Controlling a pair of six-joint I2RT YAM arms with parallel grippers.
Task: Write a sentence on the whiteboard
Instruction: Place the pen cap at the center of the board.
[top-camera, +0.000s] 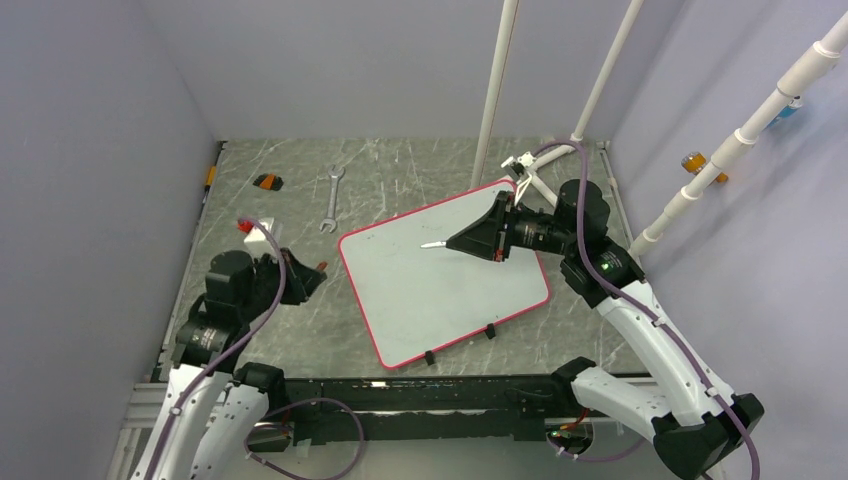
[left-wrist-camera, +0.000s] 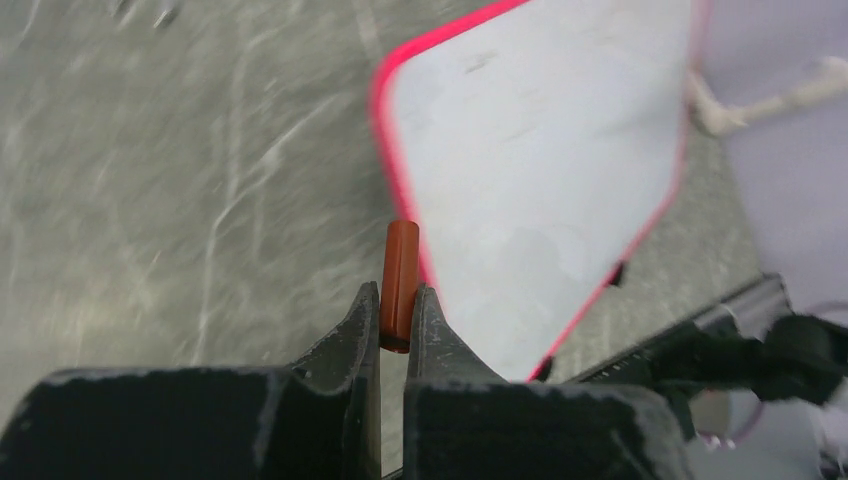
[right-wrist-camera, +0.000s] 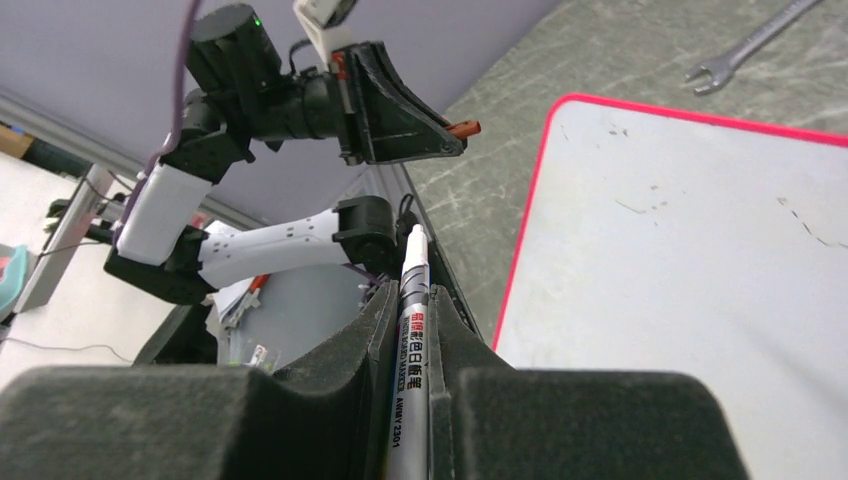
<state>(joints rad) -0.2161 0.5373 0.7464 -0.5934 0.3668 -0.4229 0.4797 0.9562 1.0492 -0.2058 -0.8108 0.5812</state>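
Spreading under everything, the grey marbled desk (top-camera: 300, 160) carries the whiteboard (top-camera: 440, 300), which lies flat right of centre and is turned askew. Its long axis runs from the near left up to the far right, and its red-pink frame has one corner pointing at the arm bases. Two small black clips (top-camera: 428, 356) sit on the near long edge. In the right wrist view the white face (right-wrist-camera: 700, 250) shows only a few faint marks.

The right end effector (top-camera: 452, 243) reaches in from the far right over the upper half of the board. Its fingers (right-wrist-camera: 385, 320) are clenched on a marker (right-wrist-camera: 414, 265). The left end effector (top-camera: 316, 270) hangs over bare desk just left of the board's left edge, aimed at it and clamped on a cap (left-wrist-camera: 399, 270).

A steel wrench (top-camera: 331, 198) lies beyond the board's left corner and apart from it, its length running far to near.

The marker is silver-barrelled with a pale tip, and its long axis continues the line of the fingers. In the top view it (top-camera: 434, 244) points left across the board, tip over the white surface. I cannot tell whether the tip touches.

The cap is red-brown and short. It stands out lengthwise from between the left fingertips, its free end toward the board's frame (left-wrist-camera: 385, 120).
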